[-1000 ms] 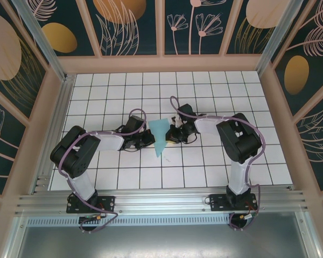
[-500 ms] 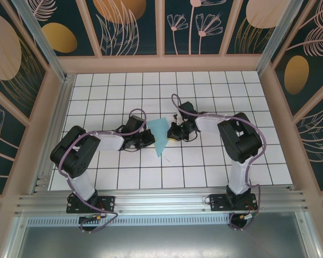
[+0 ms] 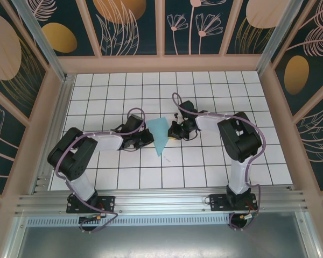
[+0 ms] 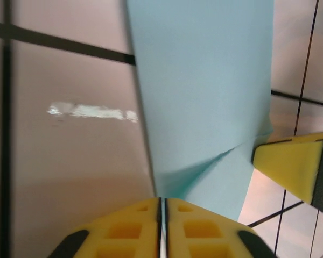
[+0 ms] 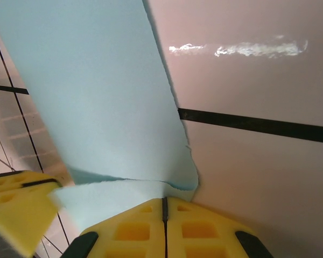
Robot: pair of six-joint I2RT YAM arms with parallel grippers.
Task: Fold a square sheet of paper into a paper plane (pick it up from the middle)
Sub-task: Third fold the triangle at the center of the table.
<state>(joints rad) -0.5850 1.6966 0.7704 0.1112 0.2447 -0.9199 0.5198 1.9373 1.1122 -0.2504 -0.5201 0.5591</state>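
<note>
The light turquoise sheet of paper [image 3: 160, 134] lies mid-table, folded into a pointed dart shape like a paper plane, its tip toward the near edge. My left gripper [image 3: 148, 137] sits low at its left edge and my right gripper [image 3: 172, 132] at its right edge. In the left wrist view the paper [image 4: 204, 91] runs into my left gripper [image 4: 162, 200], whose yellow pads are shut on a thin paper edge. In the right wrist view a folded flap of the paper [image 5: 97, 97] meets my right gripper [image 5: 164, 199], shut on its edge.
The white grid-tiled table [image 3: 215, 172] is walled by wooden-framed patterned panels [image 3: 167, 27]. An aluminium rail [image 3: 161, 201] carries both arm bases at the near edge. Open tiles surround the paper in front and behind. The right gripper's yellow finger [image 4: 290, 164] shows beside the paper.
The left arm's elbow has shifted slightly left. The right gripper has edged a little toward the back. The paper stays where it was.
</note>
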